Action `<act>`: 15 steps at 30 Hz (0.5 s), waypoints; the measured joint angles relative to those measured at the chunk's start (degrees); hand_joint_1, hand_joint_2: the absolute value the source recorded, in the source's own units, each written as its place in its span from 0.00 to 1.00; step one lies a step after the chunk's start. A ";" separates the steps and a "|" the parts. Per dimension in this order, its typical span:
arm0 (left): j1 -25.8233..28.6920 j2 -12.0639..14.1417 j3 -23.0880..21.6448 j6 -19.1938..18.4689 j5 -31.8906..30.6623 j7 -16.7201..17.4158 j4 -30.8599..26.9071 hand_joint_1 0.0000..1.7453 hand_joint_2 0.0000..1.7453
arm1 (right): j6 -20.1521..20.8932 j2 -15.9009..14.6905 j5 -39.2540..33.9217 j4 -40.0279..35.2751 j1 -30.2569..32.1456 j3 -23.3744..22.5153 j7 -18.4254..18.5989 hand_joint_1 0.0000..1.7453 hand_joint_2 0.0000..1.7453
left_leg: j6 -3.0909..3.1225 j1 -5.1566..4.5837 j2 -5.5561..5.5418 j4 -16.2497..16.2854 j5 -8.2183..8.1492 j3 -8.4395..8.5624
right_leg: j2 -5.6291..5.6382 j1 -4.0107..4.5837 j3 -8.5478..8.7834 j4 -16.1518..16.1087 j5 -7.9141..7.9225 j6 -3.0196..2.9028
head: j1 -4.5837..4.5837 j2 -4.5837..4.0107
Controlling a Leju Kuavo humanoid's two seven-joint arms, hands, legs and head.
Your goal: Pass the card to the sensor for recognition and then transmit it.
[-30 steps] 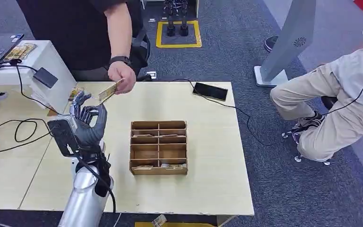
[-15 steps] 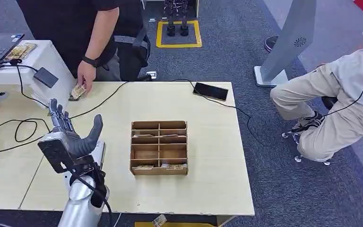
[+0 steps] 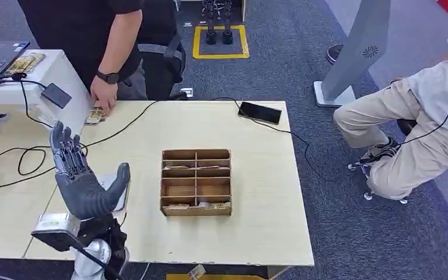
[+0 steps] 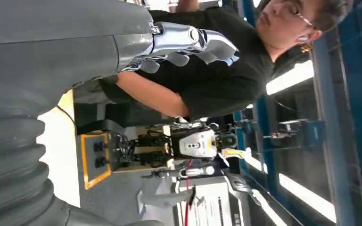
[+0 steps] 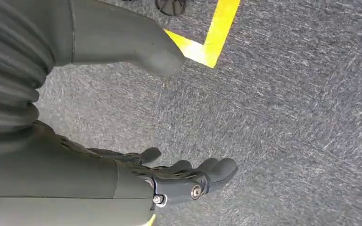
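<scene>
My left hand [image 3: 85, 178] is raised above the table's left part, fingers up and spread, holding nothing. In the left wrist view its fingers [image 4: 188, 41] stand apart in front of a person in a black shirt. That person's hand [image 3: 102, 97] rests on a small stack of cards [image 3: 94, 115] at the table's far left corner, well beyond my left hand. A black box-like device [image 3: 56, 95] sits on the white stand to the left of the cards. My right hand [image 5: 136, 181] hangs over the grey carpet with its fingers loosely apart and nothing in them.
A wooden divided box [image 3: 196, 182] stands mid-table with a few cards in its front slots. A black phone [image 3: 259, 112] on a cable lies at the far right. Cables trail over the left side. A seated person [image 3: 408, 125] is to the right of the table [image 3: 256, 192].
The person drew the card away from my left hand's fingers and set it down at the far left corner. My left hand came back toward me and spread its fingers.
</scene>
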 joint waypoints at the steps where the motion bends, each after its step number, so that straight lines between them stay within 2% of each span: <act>1: 0.57 0.26 -0.22 -0.99 0.04 -0.02 -0.90 0.00 1.00 | 0.00 -0.02 -0.09 0.13 -0.01 0.00 -0.17 0.00 1.00 | 0.00 0.00 0.00 0.00 0.00 0.00 | 0.00 0.00 0.00 0.00 0.00 0.00 | 0.00 0.00; 3: 1.53 0.79 -0.44 -4.19 -0.66 -0.04 -2.57 0.00 1.00 | 0.00 -0.09 -0.46 0.33 0.01 0.00 -0.42 0.00 1.00 | 0.00 0.00 0.00 0.00 0.00 0.00 | -0.01 0.00 0.00 0.00 0.00 0.00 | 0.02 0.00; 6: 2.98 1.95 -2.13 -9.08 -5.91 -0.07 -4.66 0.00 1.00 | 0.00 -0.20 -0.81 0.66 0.02 0.00 -0.72 0.00 1.00 | 0.00 -0.01 0.00 0.00 0.00 0.00 | 0.00 0.00 0.00 0.00 0.00 0.00 | 0.00 0.00; 12: 3.51 4.35 -9.67 -7.85 -19.94 0.26 -4.75 0.00 1.00 | 0.00 -0.28 -1.29 0.87 0.07 0.02 -0.66 0.00 1.00 | 0.00 -0.01 -0.01 0.01 0.00 0.01 | -0.01 -0.01 0.00 -0.01 0.00 0.00 | 0.02 0.00; 15: 3.35 5.01 -12.42 -7.68 -22.51 0.79 -4.16 0.00 1.00 | 0.00 -0.31 -1.33 0.87 0.09 0.02 -0.55 0.00 1.00 | 0.00 -0.01 0.02 0.01 0.00 0.01 | 0.00 -0.01 0.00 -0.01 0.01 0.00 | 0.00 0.00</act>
